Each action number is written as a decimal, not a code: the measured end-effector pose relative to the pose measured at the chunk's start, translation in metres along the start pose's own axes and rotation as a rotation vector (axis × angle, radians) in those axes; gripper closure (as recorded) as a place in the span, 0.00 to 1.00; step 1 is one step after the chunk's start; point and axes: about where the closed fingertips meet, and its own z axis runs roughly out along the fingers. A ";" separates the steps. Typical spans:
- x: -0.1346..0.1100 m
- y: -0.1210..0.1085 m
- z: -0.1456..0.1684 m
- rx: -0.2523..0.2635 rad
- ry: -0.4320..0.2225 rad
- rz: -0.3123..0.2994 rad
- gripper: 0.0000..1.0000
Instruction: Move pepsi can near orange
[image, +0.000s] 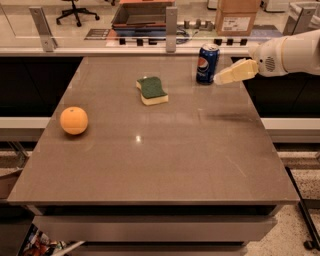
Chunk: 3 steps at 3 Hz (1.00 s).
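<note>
The pepsi can (207, 63), blue with a silver top and round logo, stands upright near the far right edge of the brown table (150, 165). The orange (74, 120) lies near the table's left edge, far from the can. My gripper (220, 78), cream-coloured on a white arm, reaches in from the right and hangs just right of the can, its tip close to the can's lower side. I cannot tell whether it touches the can.
A green-and-yellow sponge (152, 90) lies between the can and the orange, towards the back. Behind the table runs a rail with metal posts (171, 22); a cardboard box (237, 16) and a tray stand beyond it.
</note>
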 end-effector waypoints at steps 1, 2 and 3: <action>-0.006 -0.009 0.018 0.024 -0.036 -0.017 0.00; -0.012 -0.017 0.033 0.038 -0.052 -0.029 0.00; -0.017 -0.021 0.051 0.019 -0.077 -0.014 0.00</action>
